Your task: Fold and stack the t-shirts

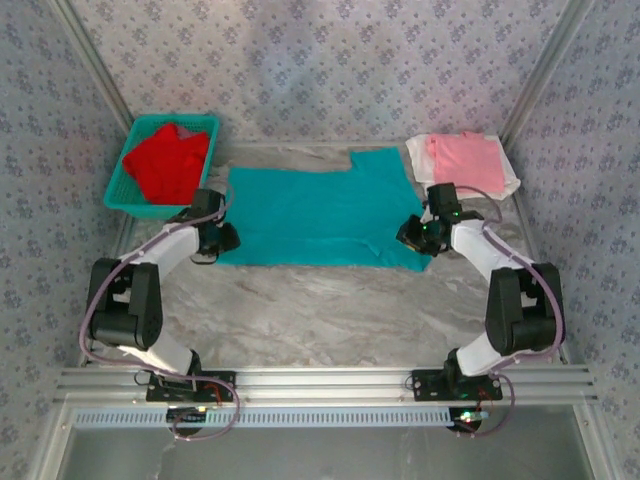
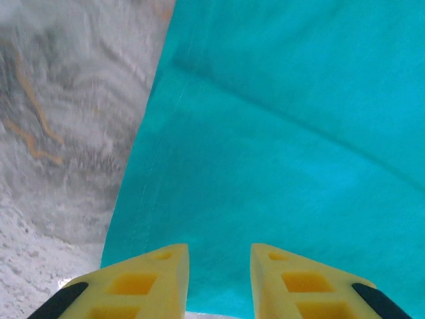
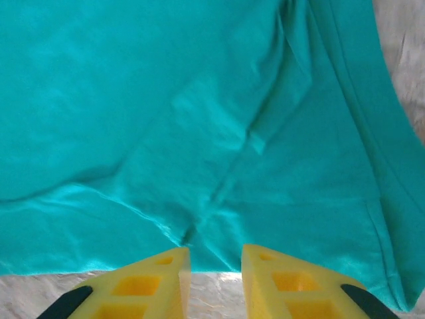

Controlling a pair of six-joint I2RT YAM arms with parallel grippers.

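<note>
From above, the teal shirt (image 1: 310, 215) lies spread flat in the middle of the grey marbled table (image 1: 320, 310), with one sleeve reaching toward the far right. The same view takes in the rest of the laundry: a red shirt (image 1: 165, 160) bunched inside a teal basket (image 1: 140, 208) at the far left corner, and a folded pink shirt (image 1: 465, 158) lying on top of a white shirt (image 1: 505, 185) at the far right corner, just beyond the teal sleeve. The left gripper (image 1: 225, 238) sits at the left edge of the teal shirt and the right gripper (image 1: 410, 235) at its near right corner, but from overhead their jaws are too small to judge. The wrist cameras settle that. In the left wrist view the left gripper (image 2: 219, 249) has its yellow fingers (image 2: 146, 279) apart with nothing between them, pointing at a smooth stretch of teal cloth (image 2: 285, 133) whose stitched edge runs beside bare table (image 2: 60, 119). In the right wrist view the right gripper (image 3: 216, 251) also has its fingers (image 3: 285, 279) apart and empty, just short of the shirt's edge, where the cloth (image 3: 166, 119) is creased and folds run up from the hem.
</note>
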